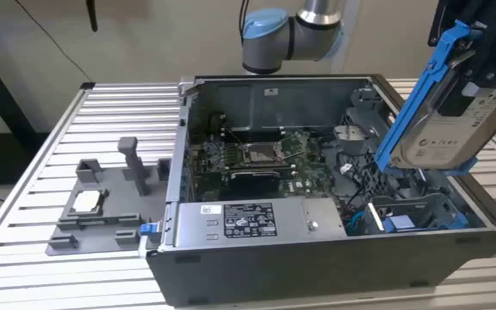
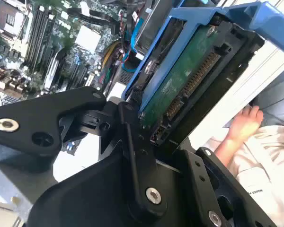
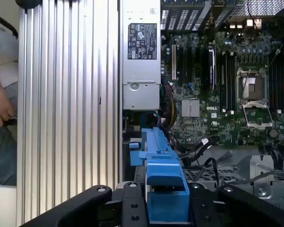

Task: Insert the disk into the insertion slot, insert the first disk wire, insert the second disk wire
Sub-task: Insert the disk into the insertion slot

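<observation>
We see the tool (image 3: pixel 165 201) clamping the disk (image 1: pixel 451 126), long axis steeply tilted, clear above the insertion slot (image 1: pixel 422 208) inside the open case (image 1: pixel 317 265).

**Blue, green and grey around me**

My gripper (image 3: pixel 162 191) is matte black. The disk (image 1: pixel 454 126) is silver-grey with a pale label, framed by a bright blue carrier (image 1: pixel 418 97). Its underside board shows green in the second wrist view. The insertion slot (image 1: pixel 420 205) is grey metal with blue clips (image 1: pixel 399 223). The motherboard (image 1: pixel 265 158) is green, the power-supply box (image 1: pixel 248 223) grey with a white label, and the table (image 1: pixel 24 213) ribbed silver.
</observation>
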Controlling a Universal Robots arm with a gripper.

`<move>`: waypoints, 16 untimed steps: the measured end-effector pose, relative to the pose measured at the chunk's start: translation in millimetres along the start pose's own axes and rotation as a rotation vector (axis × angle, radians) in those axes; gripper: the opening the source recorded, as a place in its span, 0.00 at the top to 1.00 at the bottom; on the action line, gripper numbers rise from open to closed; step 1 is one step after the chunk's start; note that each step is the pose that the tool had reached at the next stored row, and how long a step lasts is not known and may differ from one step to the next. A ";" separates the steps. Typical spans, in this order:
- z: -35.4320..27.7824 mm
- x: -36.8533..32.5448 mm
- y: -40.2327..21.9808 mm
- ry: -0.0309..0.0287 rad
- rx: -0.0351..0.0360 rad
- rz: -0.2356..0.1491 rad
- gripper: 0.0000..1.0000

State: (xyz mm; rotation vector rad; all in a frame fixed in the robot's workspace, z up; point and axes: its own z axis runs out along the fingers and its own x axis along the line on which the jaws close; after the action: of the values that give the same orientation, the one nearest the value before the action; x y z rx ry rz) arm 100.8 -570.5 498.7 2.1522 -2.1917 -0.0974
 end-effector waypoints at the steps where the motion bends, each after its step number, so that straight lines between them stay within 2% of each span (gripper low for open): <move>1: 0.0 0.0 0.0 0.0000 -0.0010 0.000 0.67; 13: 0.0 0.0 0.0 0.0002 -0.0118 0.000 0.67; 16: 0.4 0.0 -0.1 0.0003 -0.0115 0.000 0.67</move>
State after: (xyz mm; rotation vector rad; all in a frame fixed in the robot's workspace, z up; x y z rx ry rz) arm 100.8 -570.6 498.3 2.1463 -2.1854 -0.1094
